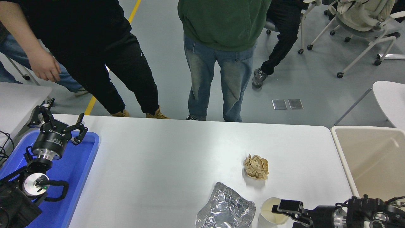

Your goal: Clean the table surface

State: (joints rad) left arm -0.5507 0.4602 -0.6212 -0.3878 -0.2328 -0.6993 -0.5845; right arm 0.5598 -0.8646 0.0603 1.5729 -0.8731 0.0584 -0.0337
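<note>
The right gripper [286, 211], how far open unclear, reaches over the paper cup [272, 211] on the white desk [164, 164]; a clumsy nudge could tip the light cup.

We can make out only one bit of print, white lettering on the left gripper's [57, 122] black body, too small to read.
</note>
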